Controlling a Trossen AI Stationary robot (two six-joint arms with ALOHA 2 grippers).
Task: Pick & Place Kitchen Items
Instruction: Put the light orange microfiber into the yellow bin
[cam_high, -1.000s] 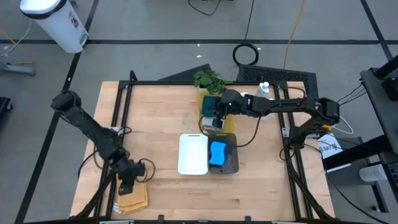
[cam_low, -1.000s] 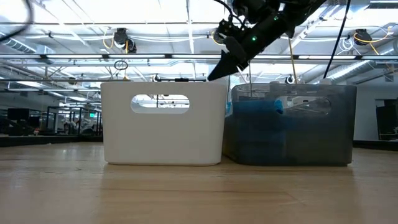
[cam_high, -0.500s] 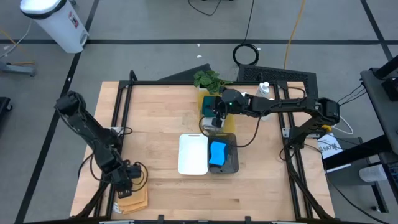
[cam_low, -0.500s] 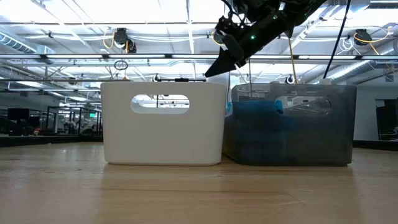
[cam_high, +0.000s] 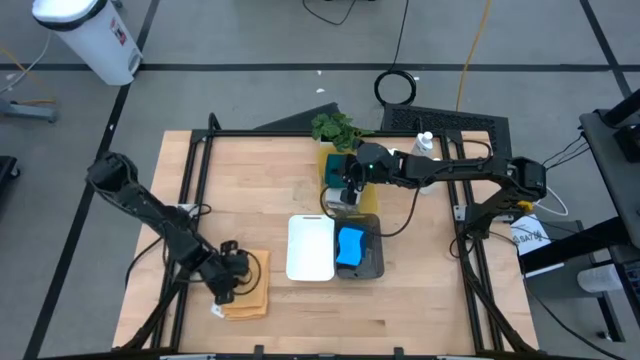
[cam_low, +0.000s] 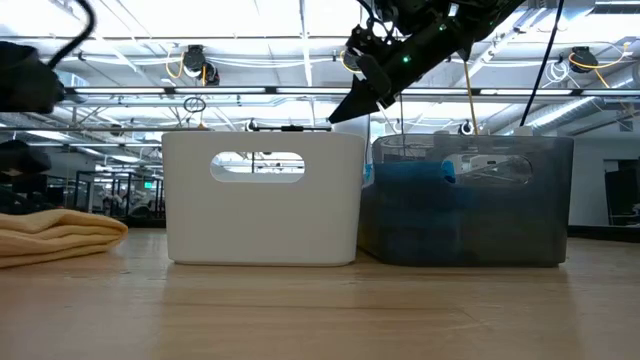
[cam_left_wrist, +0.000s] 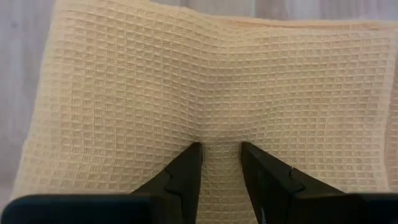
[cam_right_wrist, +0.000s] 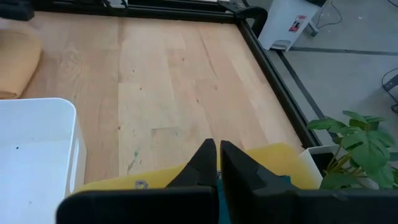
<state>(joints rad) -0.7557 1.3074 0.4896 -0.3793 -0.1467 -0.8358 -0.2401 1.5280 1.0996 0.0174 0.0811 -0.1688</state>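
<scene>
An orange-tan folded cloth lies on the table left of the white bin; it also shows in the low view and fills the left wrist view. My left gripper stands over it, part open. A blue sponge lies in the grey bin. My right gripper hovers shut and empty above the yellow flat item behind the bins, a little above the rims in the low view. My left gripper presses on the middle of the cloth's top with its two parted fingers. It comes from above, pointing down. The weave is puckered toward the fingers. The cloth rests on the table.
The white bin and grey bin stand side by side mid-table. Behind them a yellow flat item, a potted plant and a white bottle stand by the far edge. Bare wood lies left of the bins.
My left gripper has gone from the near left corner toward the table's right, toward the white bin, and the orange-tan cloth has come along with it; the cloth now shows at the low view's left edge.
</scene>
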